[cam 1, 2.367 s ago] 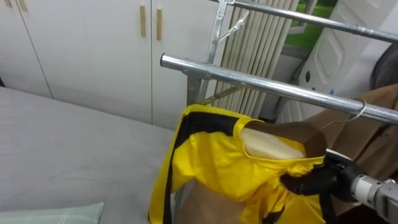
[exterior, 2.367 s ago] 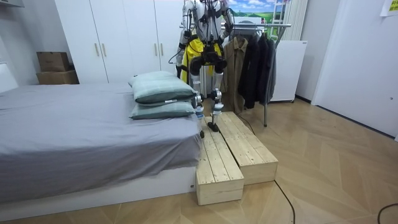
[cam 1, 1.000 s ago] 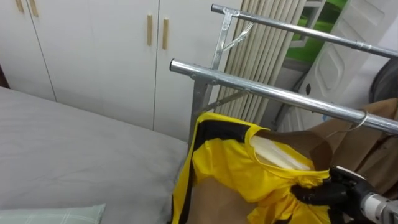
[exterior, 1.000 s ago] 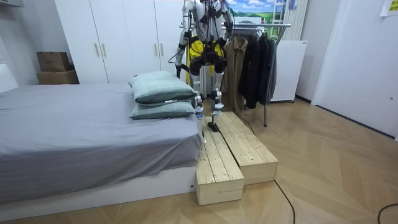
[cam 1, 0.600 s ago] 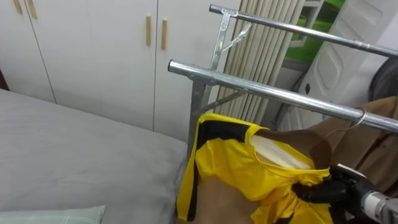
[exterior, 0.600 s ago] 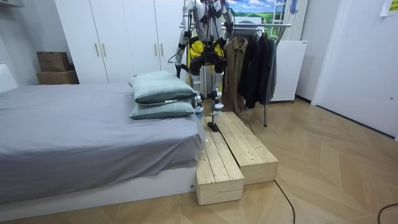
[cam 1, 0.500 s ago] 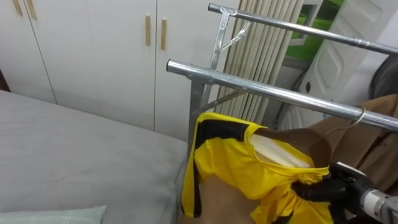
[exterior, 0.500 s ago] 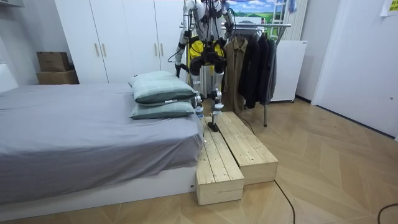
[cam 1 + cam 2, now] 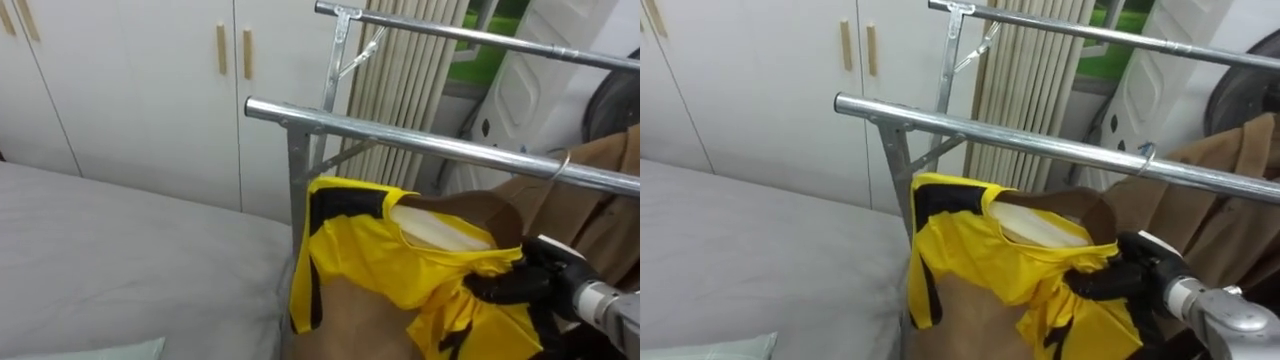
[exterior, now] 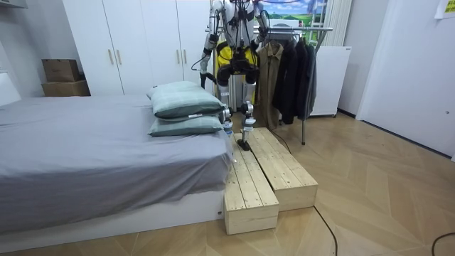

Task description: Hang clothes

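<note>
- Yellow garment (image 9: 375, 262) with black trim hangs bunched at 5 o'clock in the eye views, just below the near rail (image 9: 420, 141) and not hooked on it.
- Right robot hand (image 9: 525, 283) comes in from 4 o'clock, its black fingers clamped on a fold of the yellow cloth at the garment's right edge.
- Left robot hand (image 10: 202, 71) shows low at the robot's side in the room view, too small to tell whether it is apart or together.
- In the way: the near rail crosses from 10 to 3 o'clock above the garment, with its upright post (image 9: 297, 180) just beside the black trim.
- A hanger hook (image 9: 562, 165) sits over the near rail at 3 o'clock, with a brown coat (image 9: 600, 210) below it, close to the hand.
- Far rail (image 9: 450, 32) at 1 o'clock, a ribbed panel (image 9: 400, 85) behind it, a wardrobe (image 9: 130, 90) at 10 o'clock and a bed (image 9: 120, 250) at 8 o'clock.
- Room view: the robot stands on a wooden platform (image 10: 266, 178) between the bed's pillows (image 10: 186, 108) and dark coats (image 10: 293, 71).
- Hard to read: something pale shows in the garment's neck opening and something brown below its hem. The garment's lower part is cut off at the frame edge.
</note>
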Available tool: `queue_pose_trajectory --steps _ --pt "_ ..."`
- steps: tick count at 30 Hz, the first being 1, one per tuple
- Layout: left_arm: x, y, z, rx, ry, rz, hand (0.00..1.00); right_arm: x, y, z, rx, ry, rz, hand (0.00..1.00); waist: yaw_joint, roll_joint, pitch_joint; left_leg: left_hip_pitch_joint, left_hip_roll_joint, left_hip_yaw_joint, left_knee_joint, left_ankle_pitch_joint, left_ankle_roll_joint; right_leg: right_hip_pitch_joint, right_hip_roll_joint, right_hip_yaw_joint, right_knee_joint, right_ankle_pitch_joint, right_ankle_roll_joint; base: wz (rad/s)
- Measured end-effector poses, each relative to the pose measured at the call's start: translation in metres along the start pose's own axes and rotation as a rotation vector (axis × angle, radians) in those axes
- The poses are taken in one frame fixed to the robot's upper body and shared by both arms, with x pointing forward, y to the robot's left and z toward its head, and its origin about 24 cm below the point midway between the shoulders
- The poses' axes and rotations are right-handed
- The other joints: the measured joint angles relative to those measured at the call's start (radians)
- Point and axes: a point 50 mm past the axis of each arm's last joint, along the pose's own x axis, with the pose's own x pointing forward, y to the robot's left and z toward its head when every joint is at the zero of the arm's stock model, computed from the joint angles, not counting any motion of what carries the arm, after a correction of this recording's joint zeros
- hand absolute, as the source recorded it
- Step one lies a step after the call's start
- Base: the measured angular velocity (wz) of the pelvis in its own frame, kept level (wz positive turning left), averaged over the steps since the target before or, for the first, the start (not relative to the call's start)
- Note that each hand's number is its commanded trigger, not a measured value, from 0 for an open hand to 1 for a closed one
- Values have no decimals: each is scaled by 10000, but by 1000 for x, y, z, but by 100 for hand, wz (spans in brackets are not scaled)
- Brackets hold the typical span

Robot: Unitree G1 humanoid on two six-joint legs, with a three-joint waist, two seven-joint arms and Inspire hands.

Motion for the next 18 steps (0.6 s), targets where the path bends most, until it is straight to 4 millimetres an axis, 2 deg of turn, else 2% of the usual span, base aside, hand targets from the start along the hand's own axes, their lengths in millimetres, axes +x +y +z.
queue_pose_trajectory --steps 5,10,12,16,18 --pt "0 0 2 22 -78 67 0 -6 5 5 -260 -547 -306 0 -105 1 -1 2 1 81 -7 0 0 -30 12 108 15 0 0 -5" --pt "1 -1 2 -129 -172 266 0 -14 10 5 542 -1234 -600 0 -290 48 4 5 -7 103 -12 0 0 -44 20 211 18 1 4 -3" --pt "0 -2 1 -143 -170 356 0 -14 11 8 956 -1508 -705 0 -466 139 -4 -6 -14 81 -11 -1 1 -57 20 226 20 2 10 0" --pt "0 -3 3 -133 -282 375 0 -22 11 9 1208 -1906 -951 0 -506 342 -54 -27 -18 82 -8 -1 1 -91 32 289 18 7 18 -4" --pt "0 -3 6 -109 -435 450 0 -25 10 3 1499 -1826 -1248 0 -523 415 -62 -12 -14 83 -9 -1 1 -82 42 309 18 7 17 -2"
